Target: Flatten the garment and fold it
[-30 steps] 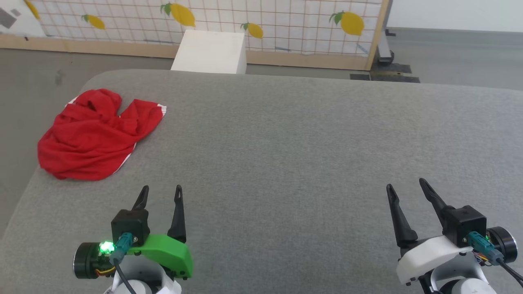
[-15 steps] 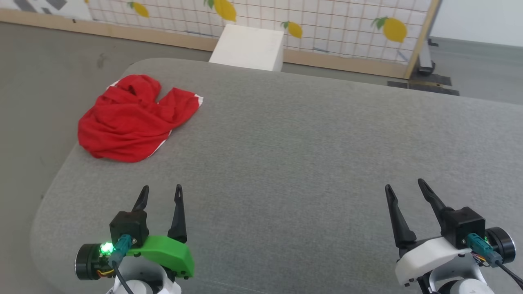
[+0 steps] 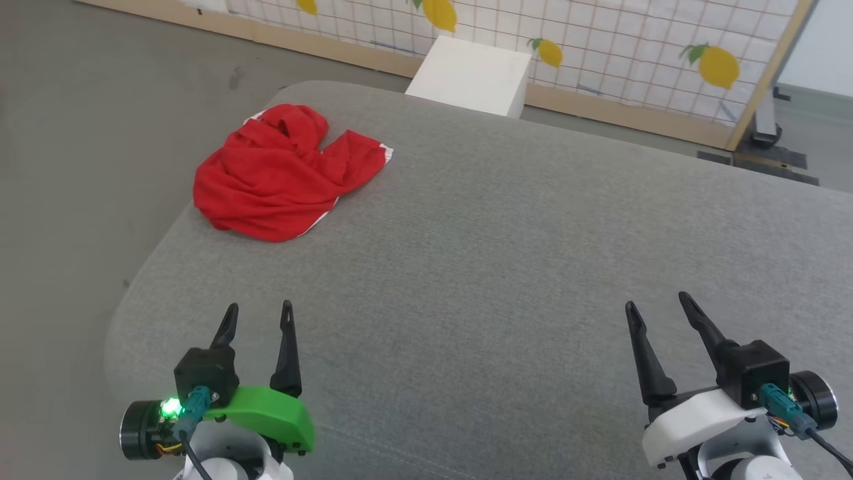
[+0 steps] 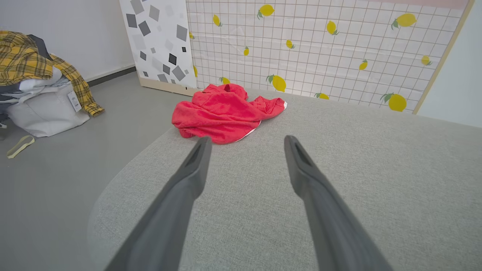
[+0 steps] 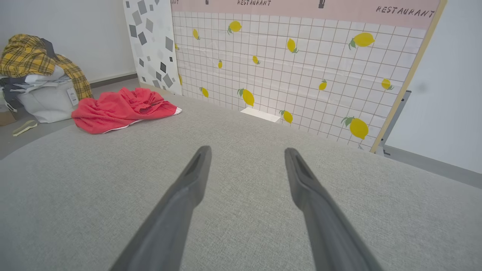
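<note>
At the far left corner of a grey fabric-covered table [image 3: 506, 253], a pair of red shorts [image 3: 283, 177] lies in a loose, crumpled heap. The cloth is bunched and folded over itself, with two leg ends pointing towards the far edge. A white stripe [image 3: 385, 155] shows along one leg's edge. The heap sits close to the table's rounded corner, with grey floor just beyond it.

Both claws hover low over the near edge, well apart from the shorts. The left claw [image 3: 259, 305], on a green mount, has its two dark fingers spread and nothing between them. The right claw [image 3: 657, 300], on a white mount, is likewise spread and empty. The shorts lie ahead of the left claw and far across from the right.

Beyond the table stand a white box [image 3: 470, 77] and a lemon-print panel [image 3: 600, 47].

The task looks barely begun: the shorts are neither flattened nor folded. The fabric appears light, soft and limp, so it should drape and drag rather than hold a shape. It should not be fragile or slippery. A pinch on an outer edge, such as a leg hem or the waistband, would probably spread it best. Which bunched edge is the waistband is hard to tell from here.
</note>
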You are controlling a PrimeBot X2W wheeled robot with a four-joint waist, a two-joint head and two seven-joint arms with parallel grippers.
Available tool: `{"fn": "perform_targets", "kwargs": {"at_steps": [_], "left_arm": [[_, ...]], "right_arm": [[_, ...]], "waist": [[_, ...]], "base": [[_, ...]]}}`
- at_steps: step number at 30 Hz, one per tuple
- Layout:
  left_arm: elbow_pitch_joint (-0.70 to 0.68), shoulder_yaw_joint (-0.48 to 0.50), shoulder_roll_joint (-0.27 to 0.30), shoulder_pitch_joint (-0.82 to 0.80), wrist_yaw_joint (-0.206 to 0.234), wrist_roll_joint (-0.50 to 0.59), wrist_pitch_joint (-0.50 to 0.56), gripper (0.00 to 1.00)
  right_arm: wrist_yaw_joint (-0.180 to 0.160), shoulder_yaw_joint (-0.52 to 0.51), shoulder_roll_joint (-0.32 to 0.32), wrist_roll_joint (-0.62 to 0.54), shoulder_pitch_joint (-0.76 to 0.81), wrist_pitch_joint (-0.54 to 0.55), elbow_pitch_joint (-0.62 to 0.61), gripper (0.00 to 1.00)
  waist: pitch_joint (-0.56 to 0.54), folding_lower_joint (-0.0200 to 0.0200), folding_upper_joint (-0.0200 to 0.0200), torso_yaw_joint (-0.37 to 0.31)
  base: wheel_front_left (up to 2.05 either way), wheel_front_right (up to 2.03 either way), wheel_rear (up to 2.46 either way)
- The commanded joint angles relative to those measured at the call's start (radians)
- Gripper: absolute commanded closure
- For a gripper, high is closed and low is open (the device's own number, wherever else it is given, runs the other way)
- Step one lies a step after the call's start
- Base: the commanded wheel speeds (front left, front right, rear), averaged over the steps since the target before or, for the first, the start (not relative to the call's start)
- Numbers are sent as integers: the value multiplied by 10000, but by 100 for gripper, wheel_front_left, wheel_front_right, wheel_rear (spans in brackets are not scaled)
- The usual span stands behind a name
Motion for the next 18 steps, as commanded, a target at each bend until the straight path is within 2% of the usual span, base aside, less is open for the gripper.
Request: {"fn": "perform_targets", "kwargs": {"at_steps": [1,18], "left_arm": [[29,-6,52,-193,86,-136,-117,0],[120,37,85,-120,272,-413,-463,0]], "right_arm": [[-7,34,10,91,-224,-94,34,0],[-9,63,14,135,-292,-330,110,0]], "waist": [[10,0,0,189],[19,0,0,885]], "base": [[0,0,0],[0,0,0]]}}
